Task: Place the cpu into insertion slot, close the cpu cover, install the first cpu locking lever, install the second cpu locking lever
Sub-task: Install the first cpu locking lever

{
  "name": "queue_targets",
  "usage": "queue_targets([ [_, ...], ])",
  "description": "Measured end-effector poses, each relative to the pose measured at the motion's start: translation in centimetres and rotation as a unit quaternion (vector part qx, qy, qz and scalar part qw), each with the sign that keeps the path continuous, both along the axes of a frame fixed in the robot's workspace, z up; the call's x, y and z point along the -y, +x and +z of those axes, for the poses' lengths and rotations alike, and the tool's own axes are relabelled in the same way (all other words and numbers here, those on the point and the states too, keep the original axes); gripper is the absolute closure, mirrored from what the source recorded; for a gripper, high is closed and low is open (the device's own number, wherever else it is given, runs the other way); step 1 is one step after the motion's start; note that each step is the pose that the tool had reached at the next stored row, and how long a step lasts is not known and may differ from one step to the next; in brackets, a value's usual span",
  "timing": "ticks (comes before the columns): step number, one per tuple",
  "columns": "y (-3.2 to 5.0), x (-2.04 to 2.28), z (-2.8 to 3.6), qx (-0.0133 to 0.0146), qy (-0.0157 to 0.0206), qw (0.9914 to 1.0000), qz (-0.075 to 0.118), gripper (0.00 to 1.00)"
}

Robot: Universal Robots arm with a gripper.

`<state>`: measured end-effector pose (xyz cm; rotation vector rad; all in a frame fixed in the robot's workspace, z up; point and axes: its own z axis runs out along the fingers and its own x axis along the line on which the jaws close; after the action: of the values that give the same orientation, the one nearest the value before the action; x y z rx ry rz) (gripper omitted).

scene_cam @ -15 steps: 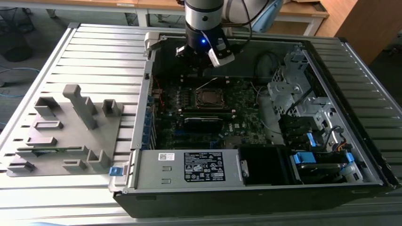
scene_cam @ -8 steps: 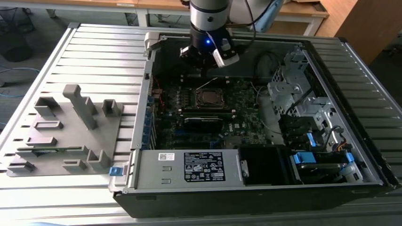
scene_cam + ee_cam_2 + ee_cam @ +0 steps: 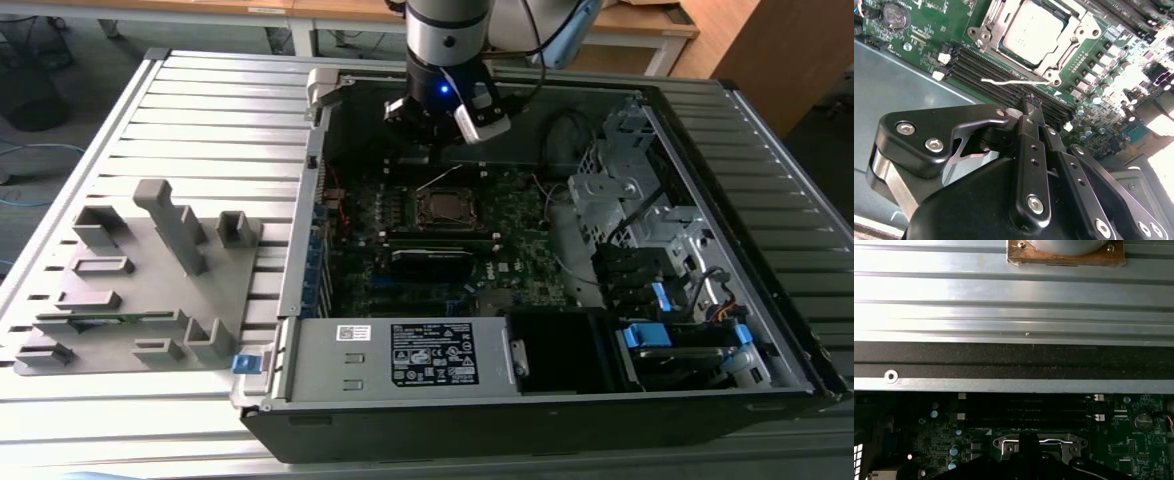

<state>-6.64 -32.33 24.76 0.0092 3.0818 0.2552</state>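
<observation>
While empty and tight together, gripper [image 3: 1031,103] over memory slots [image 3: 979,67], loose locking lever [image 3: 1014,81] beside cpu cover [image 3: 1076,35].

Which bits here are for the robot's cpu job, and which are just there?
For the job: cpu, cpu cover, locking lever, gripper.
Just there: grey fixture block, power supply, coin battery, memory slots.

- We take this for a robotics lab or workshop: a ribbed aluminium bench [image 3: 200,110] carries an open computer case [image 3: 534,430].
- At nine o'clock in the exterior view stands a grey parts fixture [image 3: 147,280].
- At twelve o'clock a robot arm [image 3: 447,40] hangs in front of wooden desks [image 3: 641,25].
</observation>
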Motion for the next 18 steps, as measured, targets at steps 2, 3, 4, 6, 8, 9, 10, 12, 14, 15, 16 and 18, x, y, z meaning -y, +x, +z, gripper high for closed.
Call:
queue_targets([
  [2, 0.0, -0.01, -0.01, 0.0, 0.0004, 1.0, 0.0, 0.9],
  [3, 0.0, 0.0, -0.03, 0.0, 0.0004, 1.0, 0.0, 0.9],
  [4, -0.01, 0.01, -0.03, -0.0001, 0.0003, 1.0, 0.0, 0.9],
  [6, 0.0, 0.0, -0.05, 0.0, 0.0004, 1.0, 0.0, 0.9],
  [8, 0.08, 0.0, -0.09, 0.0001, 0.0005, 1.0, 0.0, 0.9],
  [9, 0.15, 0.0, -0.1, 0.0, 0.0005, 1.0, 0.0, 0.9],
  [10, 0.22, 0.0, -0.12, 0.0, 0.0004, 1.0, 0.0, 0.9],
  [12, 0.31, 0.0, -0.23, 0.0, 0.0004, 1.0, 0.0, 0.9],
  [14, 0.34, 0.0, -0.41, 0.0, 0.0004, 1.0, 0.0, 0.9],
  [15, 0.34, 0.0, -0.45, 0.0, 0.0003, 1.0, 0.0, 0.9],
  [16, 0.34, 0.0, -0.45, 0.0, 0.0003, 1.0, 0.0, 0.9],
  [18, 0.35, 0.0, -0.47, 0.0, 0.0003, 1.0, 0.0, 0.9],
])
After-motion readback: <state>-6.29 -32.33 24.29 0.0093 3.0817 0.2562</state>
